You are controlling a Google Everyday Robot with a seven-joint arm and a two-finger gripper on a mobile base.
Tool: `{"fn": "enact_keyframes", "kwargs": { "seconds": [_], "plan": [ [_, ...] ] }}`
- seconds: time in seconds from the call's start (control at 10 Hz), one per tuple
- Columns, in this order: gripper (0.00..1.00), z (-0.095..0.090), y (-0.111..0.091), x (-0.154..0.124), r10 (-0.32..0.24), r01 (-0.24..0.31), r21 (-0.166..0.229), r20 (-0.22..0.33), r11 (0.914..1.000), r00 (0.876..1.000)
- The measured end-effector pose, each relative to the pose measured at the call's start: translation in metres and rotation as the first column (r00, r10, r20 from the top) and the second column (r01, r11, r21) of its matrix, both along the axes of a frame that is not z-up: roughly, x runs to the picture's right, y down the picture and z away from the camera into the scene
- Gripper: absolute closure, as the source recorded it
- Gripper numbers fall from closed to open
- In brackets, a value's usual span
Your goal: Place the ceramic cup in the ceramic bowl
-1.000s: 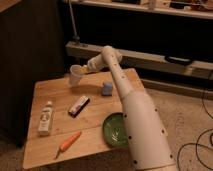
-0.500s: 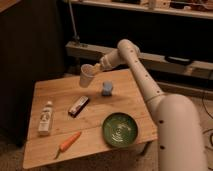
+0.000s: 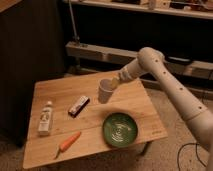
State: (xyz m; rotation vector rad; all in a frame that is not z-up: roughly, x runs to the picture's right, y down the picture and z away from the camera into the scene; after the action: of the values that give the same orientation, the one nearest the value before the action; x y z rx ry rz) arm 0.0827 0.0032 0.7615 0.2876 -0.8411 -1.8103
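The ceramic cup (image 3: 105,91) is small, white and handleless. It hangs in the air over the middle of the wooden table (image 3: 55,90), its opening tilted up. My gripper (image 3: 114,83) is shut on the cup's right side, with the white arm (image 3: 170,90) reaching in from the right. The ceramic bowl (image 3: 120,129) is dark green with pale streaks. It sits on the table near the front right edge, below and slightly right of the cup, and nothing is in it.
A white bottle with a green label (image 3: 45,118) lies at the table's left. A dark packet (image 3: 79,105) lies left of the cup. An orange carrot (image 3: 68,142) lies near the front edge. A metal shelf (image 3: 100,52) stands behind the table.
The gripper has carried the cup from the table's back left toward the middle, nearer the bowl. The arm has swung right, uncovering the bowl.
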Motion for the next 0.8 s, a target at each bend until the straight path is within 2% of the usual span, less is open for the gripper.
{"fn": "enact_keyframes", "kwargs": {
  "seconds": [0.2,0.3,0.4,0.6,0.7,0.8],
  "plan": [
    [1.00,-0.019,0.036,0.037,-0.006,0.005,-0.022,-0.081,0.9998,0.997],
    [1.00,-0.024,0.067,0.062,-0.025,0.019,-0.039,-0.138,0.9990,0.990],
    [1.00,-0.023,0.092,0.078,-0.043,0.034,-0.056,-0.172,0.9979,0.984],
    [1.00,-0.016,0.134,0.097,-0.086,0.071,-0.082,-0.194,0.9941,0.977],
    [0.96,-0.015,0.144,0.099,-0.111,0.096,-0.084,-0.193,0.9918,0.975],
    [0.86,-0.012,0.150,0.096,-0.130,0.119,-0.068,-0.192,0.9906,0.973]
  ]
}}
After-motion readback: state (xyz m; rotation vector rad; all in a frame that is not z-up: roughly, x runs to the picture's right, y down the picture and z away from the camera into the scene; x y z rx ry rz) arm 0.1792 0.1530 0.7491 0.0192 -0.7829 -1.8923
